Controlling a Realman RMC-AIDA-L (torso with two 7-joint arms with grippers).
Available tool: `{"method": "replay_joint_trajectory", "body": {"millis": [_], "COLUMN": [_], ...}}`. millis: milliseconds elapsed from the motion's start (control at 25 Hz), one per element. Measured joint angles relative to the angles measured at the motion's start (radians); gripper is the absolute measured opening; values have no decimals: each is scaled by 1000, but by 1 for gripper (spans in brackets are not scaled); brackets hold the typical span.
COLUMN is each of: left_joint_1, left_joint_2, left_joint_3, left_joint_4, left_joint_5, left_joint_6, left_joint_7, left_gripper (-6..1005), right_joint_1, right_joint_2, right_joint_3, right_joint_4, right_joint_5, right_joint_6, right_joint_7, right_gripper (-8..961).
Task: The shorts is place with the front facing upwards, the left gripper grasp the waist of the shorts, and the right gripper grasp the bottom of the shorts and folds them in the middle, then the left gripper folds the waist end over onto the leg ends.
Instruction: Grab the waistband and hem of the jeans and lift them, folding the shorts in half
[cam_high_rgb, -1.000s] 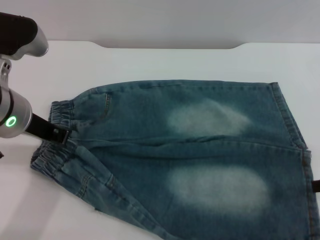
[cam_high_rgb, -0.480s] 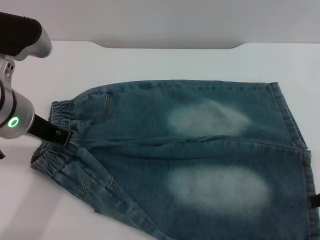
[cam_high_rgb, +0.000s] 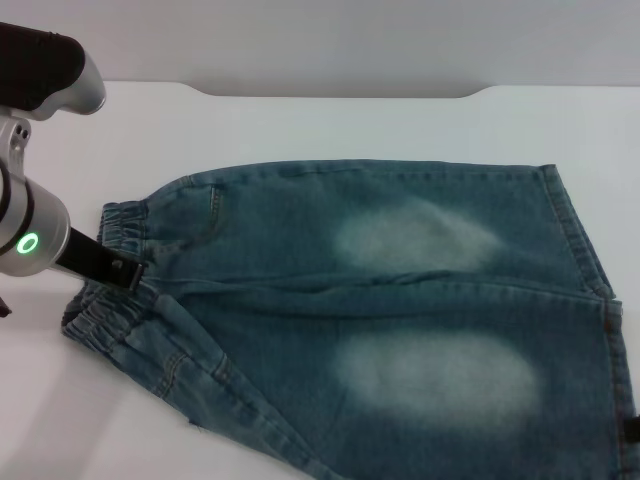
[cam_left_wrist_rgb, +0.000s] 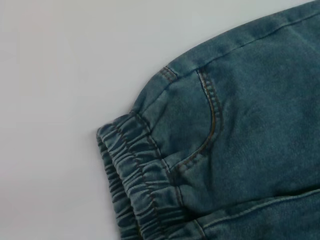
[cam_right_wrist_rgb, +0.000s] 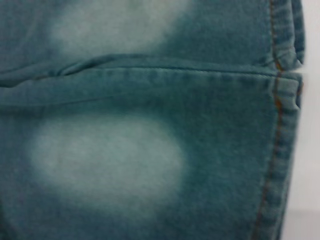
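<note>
The blue denim shorts (cam_high_rgb: 400, 320) lie flat, front up, on the white table (cam_high_rgb: 300, 120). The gathered waist (cam_high_rgb: 122, 226) points left and the stitched leg ends (cam_high_rgb: 577, 232) point right. My left gripper (cam_high_rgb: 128, 272), a black claw on the silver arm with a green ring, rests at the middle of the waist. The left wrist view shows the ruched waist (cam_left_wrist_rgb: 135, 180) and a pocket seam (cam_left_wrist_rgb: 212, 120), with no fingers. Only a black sliver of my right gripper (cam_high_rgb: 632, 430) shows, beside the near leg's hem. The right wrist view looks down on that hem (cam_right_wrist_rgb: 280, 150) and a faded patch (cam_right_wrist_rgb: 105, 160).
The white table runs on behind and to the left of the shorts, up to its far edge (cam_high_rgb: 340, 92) against a grey wall. The shorts run past the lower right of the head view.
The black sliver of the right gripper has slid nearer to me along the hem side. The left arm has hardly moved, with its claw still at the waist.
</note>
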Motion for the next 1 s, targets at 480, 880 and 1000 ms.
{"method": "replay_joint_trajectory", "body": {"millis": [480, 880, 1000], "left_joint_1": [-9, -11, -11], "left_joint_2": [0, 0, 1], "left_joint_3": [0, 0, -1], "left_joint_4": [6, 19, 23], "left_joint_5": [0, 0, 1], "left_joint_6": [-1, 2, 4], "left_joint_7": [0, 0, 0], "left_gripper": [41, 42, 42], "right_joint_1": [2, 4, 2], "right_joint_2": [4, 8, 8], "right_joint_3": [-2, -13, -20], "right_joint_4": [-15, -58, -68], "right_joint_5": [-37, -33, -29], "right_joint_6": [0, -9, -12], "right_joint_7": [2, 2, 2], "right_gripper": [519, 518, 518]}}
